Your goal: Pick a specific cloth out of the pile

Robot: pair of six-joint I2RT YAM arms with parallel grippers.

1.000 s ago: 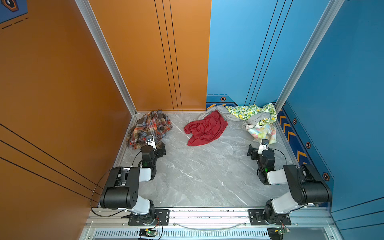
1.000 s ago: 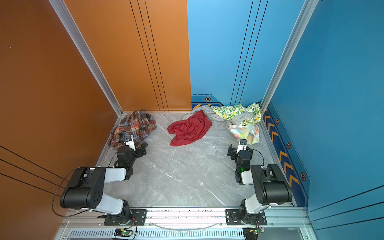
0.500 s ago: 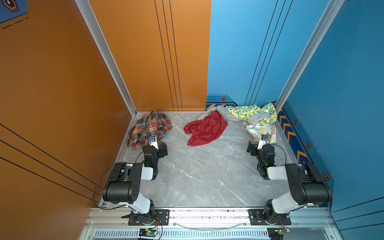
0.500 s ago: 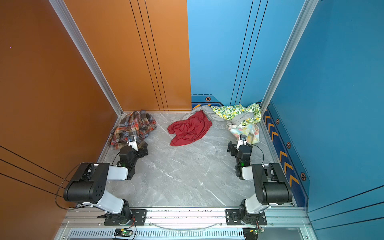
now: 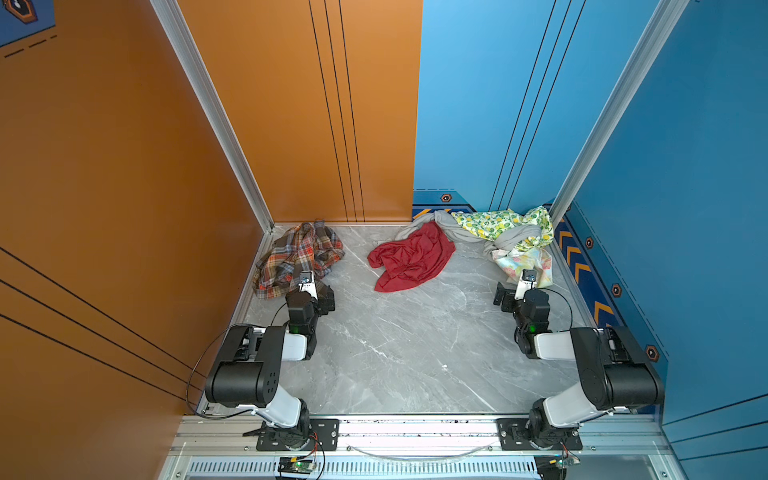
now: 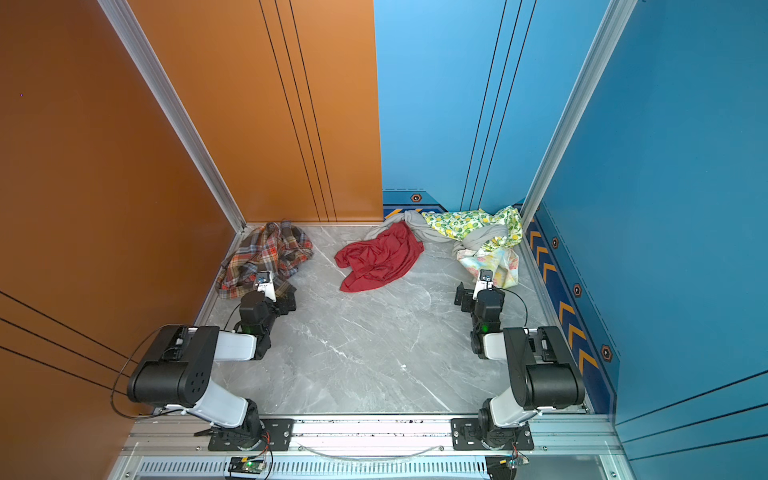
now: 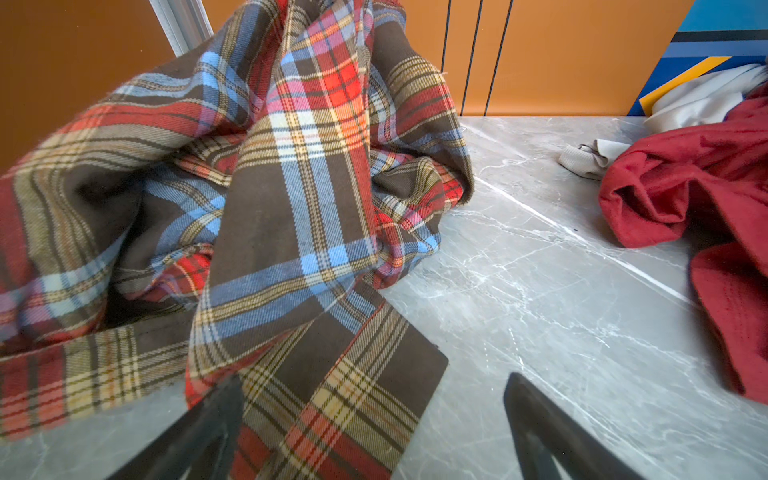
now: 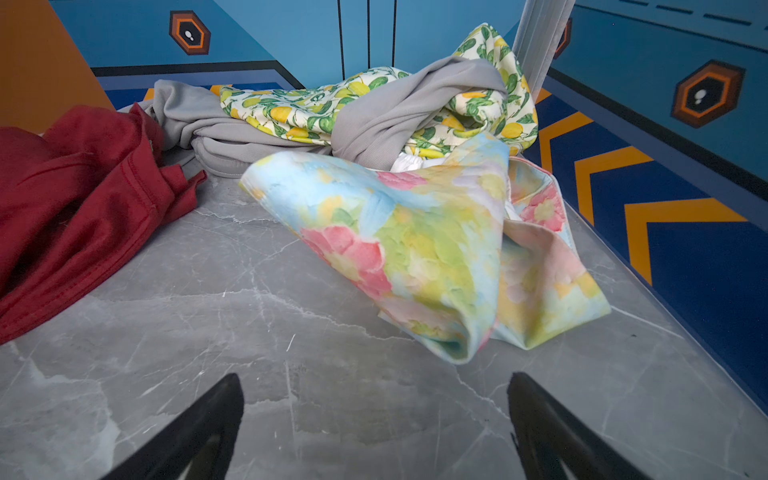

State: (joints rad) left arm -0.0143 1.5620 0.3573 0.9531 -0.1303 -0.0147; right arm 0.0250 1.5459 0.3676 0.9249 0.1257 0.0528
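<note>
Change: both arms have edged slightly toward the far edge of the tabletop [image 5: 395,345]. No cloth has shifted, and both sets of jaws are spread as they were.
Meaning for the task: the arms alone are moving, so the plaid cloth is neither gripped nor dragged. It already lies clear of the pile, so the separation looks done as things lie.
Top views, plaid cloth: in both top views the plaid cloth [image 5: 297,257] [image 6: 266,257] sits crumpled in the far left corner of the tabletop, well apart from the other fabrics.
Top views, pile: the pile [image 5: 498,232] [image 6: 469,232] fills the far right corner. The red cloth [image 5: 411,257] spreads from it along the middle of the far edge.
Top views, grippers: the left gripper [image 5: 309,291] is at the plaid cloth's near edge. The right gripper [image 5: 519,291] is just beside the pile's near edge.
Left wrist view: the left gripper [image 7: 374,382] stands wide and clamps nothing. A flat corner of the plaid cloth [image 7: 291,187] lies on the tabletop between its jaws.
Right wrist view: the right gripper [image 8: 374,376] stands wide over bare tabletop. Ahead are the pastel floral cloth [image 8: 415,249], the grey cloth [image 8: 415,99] and the lemon-print cloth [image 8: 316,108].
Containers: none is in view, and every fabric lies straight on the tabletop.
</note>
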